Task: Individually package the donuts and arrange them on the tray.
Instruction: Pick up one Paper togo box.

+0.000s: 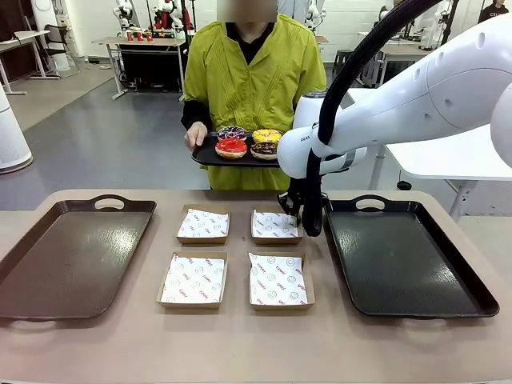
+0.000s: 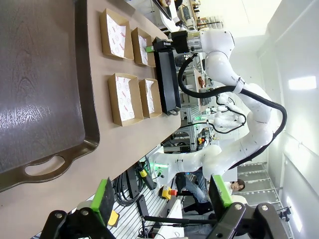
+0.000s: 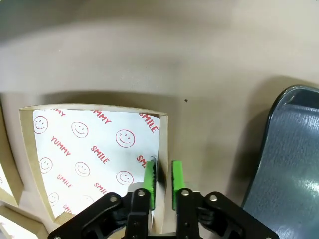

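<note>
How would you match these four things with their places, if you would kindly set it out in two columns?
1. donuts
2. right gripper
3. brown tray
4. black tray

A. table's right side
B. astride a paper-lined box's wall
C. on the small tray the person holds
D. table's left side

Pairs: 1-C, 2-B, 3-D, 4-A

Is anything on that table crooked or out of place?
Only the paper in the near right box sits crooked, spilling over its rim; the other three lie flat inside. The right fingers straddle the far right box's wall.
</note>
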Robot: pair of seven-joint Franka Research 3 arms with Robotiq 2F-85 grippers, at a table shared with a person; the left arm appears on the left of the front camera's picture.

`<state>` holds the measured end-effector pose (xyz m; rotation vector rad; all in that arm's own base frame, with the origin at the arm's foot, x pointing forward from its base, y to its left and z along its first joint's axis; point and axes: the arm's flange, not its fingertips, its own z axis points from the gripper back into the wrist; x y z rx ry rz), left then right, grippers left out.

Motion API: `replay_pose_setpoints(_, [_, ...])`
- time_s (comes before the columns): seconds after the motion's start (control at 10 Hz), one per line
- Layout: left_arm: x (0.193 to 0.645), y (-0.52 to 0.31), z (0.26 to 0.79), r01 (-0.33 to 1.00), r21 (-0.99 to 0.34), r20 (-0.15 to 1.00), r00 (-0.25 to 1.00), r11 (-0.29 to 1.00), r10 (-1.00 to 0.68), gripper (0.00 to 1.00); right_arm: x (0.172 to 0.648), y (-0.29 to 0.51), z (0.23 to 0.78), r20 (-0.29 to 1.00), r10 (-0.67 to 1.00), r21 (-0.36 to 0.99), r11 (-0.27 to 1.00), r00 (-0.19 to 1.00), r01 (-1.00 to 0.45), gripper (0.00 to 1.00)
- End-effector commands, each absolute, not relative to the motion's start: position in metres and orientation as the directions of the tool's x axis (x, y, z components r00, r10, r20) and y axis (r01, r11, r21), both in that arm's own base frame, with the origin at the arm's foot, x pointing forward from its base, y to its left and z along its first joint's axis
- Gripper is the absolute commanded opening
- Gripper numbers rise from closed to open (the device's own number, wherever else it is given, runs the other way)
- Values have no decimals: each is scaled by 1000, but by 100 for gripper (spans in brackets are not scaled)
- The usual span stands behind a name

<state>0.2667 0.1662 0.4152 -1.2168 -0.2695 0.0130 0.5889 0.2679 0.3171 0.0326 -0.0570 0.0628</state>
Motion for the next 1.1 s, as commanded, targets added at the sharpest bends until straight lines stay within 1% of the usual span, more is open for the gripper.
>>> replay_pose_setpoints(0.0, [266, 166, 417, 140, -932, 204, 965, 336, 166, 100, 594, 269, 317, 74, 37, 32, 999, 997, -39, 0])
replay_pose_setpoints(0.2, [266, 166, 417, 140, -932, 204, 965, 336, 166, 100, 591, 269, 320, 84, 16, 38, 999, 996, -19, 0])
replay_pose_setpoints(0.4, [266, 166, 417, 140, -932, 204, 965, 336, 166, 100, 585, 267, 331, 48, -25, 73, 997, 999, 21, 0])
replay_pose_setpoints(0.5, [266, 166, 417, 140, -932, 204, 965, 336, 166, 100, 578, 266, 347, 26, -37, 75, 997, 999, 35, 0])
replay_pose_setpoints(0.8, [266, 166, 417, 140, -932, 204, 965, 336, 166, 100, 548, 251, 425, -8, -7, 53, 999, 1000, 8, 0])
replay_pose_setpoints(1.0, [266, 166, 417, 140, -932, 204, 965, 336, 166, 100, 533, 237, 477, 10, -10, 52, 999, 1000, 10, 0])
